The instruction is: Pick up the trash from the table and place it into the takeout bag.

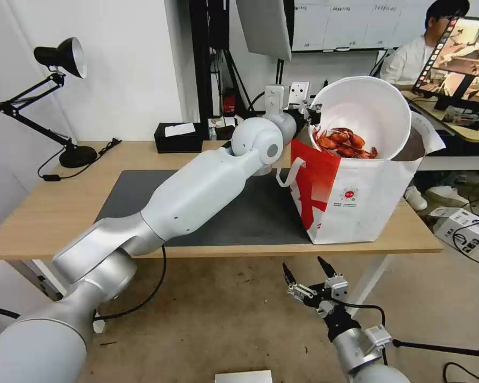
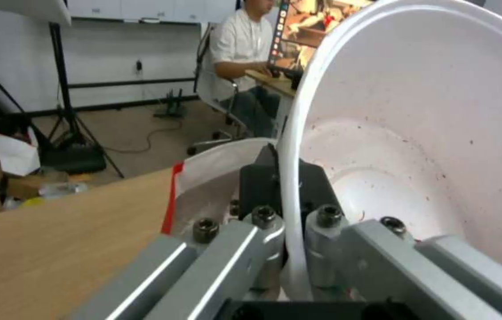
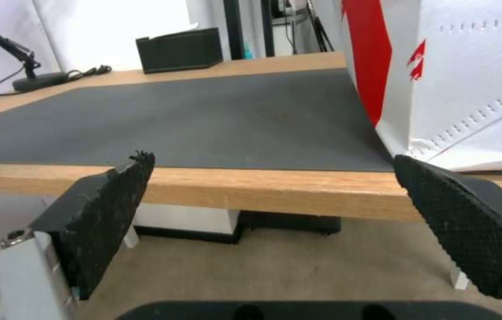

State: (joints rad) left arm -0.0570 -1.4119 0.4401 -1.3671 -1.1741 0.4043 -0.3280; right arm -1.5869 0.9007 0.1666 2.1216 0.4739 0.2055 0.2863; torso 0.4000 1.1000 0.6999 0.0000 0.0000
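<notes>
The white round bowl [image 1: 364, 109] is tipped on its side over the open top of the takeout bag [image 1: 356, 205], with red crayfish shells [image 1: 343, 143] piled at its lower edge. My left gripper [image 1: 310, 113] is shut on the bowl's rim; the left wrist view shows the rim [image 2: 289, 186] pinched between the black fingers [image 2: 260, 182]. The white-and-red bag stands on the right end of the table [image 1: 48, 213], partly on the dark grey mat [image 1: 250, 213]. Below the table's front edge my right gripper [image 1: 306, 271] hangs open, holding nothing, its pads [image 3: 109, 209] wide apart.
A black tissue box [image 1: 178, 137] sits at the back of the table and a black desk lamp [image 1: 64, 96] at the back left. Behind the bag stands a desk with a monitor [image 1: 457, 58]. Cables and a white box [image 1: 463, 226] lie on the floor to the right.
</notes>
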